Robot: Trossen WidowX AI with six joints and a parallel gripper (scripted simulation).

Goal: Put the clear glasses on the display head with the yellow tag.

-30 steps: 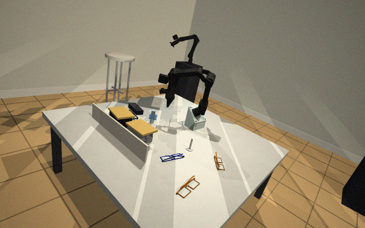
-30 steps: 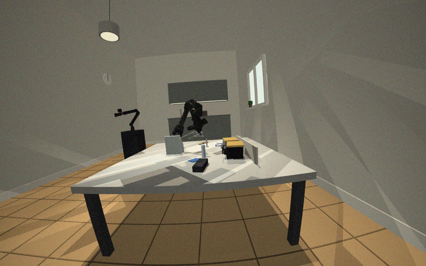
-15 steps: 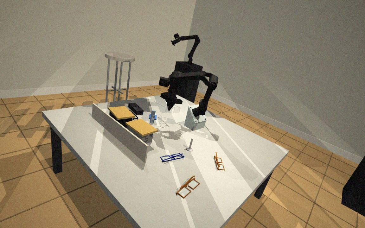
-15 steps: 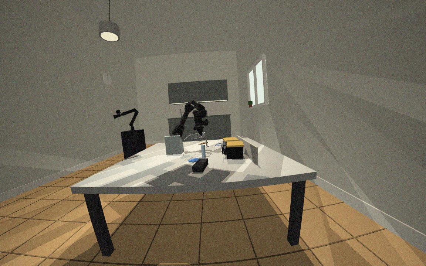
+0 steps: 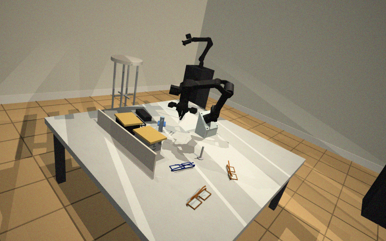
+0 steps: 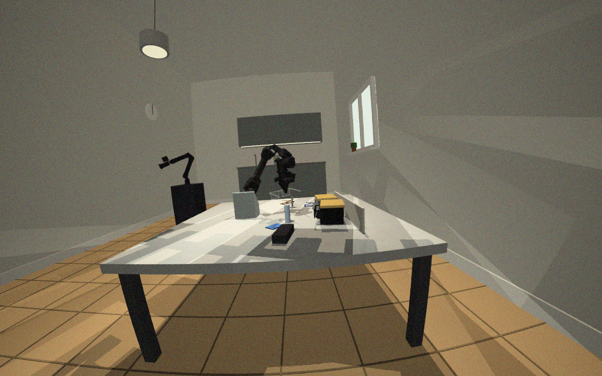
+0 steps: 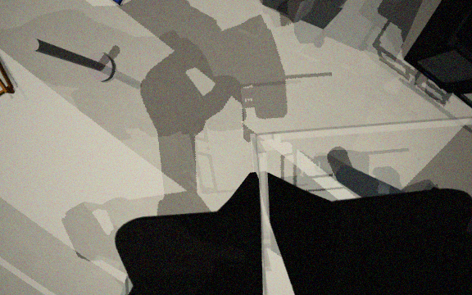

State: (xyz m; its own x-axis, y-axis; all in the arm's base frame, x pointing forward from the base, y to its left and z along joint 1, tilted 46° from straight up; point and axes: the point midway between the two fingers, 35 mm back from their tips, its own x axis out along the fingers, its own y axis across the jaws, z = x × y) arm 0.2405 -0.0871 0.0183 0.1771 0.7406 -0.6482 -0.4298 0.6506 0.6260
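Note:
My gripper [image 5: 180,117] [image 6: 286,191] [image 7: 257,179] points down in the air in front of its base, shut on the clear glasses [image 7: 342,128]. One thin bar runs between the fingertips and another reaches right in the wrist view; the rest is hard to make out. Two display heads show only partly under flat yellow tops: a dark head [image 6: 331,215] [image 7: 451,41], with black glasses at its front, and a grey one whose yellow top [image 5: 150,134] is nearer the top camera. I cannot tell a yellow tag from the tops. The gripper is clear of both heads.
A grey panel [image 5: 125,142] stands behind the heads. A light blue cylinder [image 5: 161,124] [image 6: 287,213], a blue flat piece [image 6: 273,226] and a black box [image 5: 143,114] [image 6: 282,233] are near them. A thin post [image 5: 202,152], blue glasses [image 5: 173,170] and two orange pairs lie farther off.

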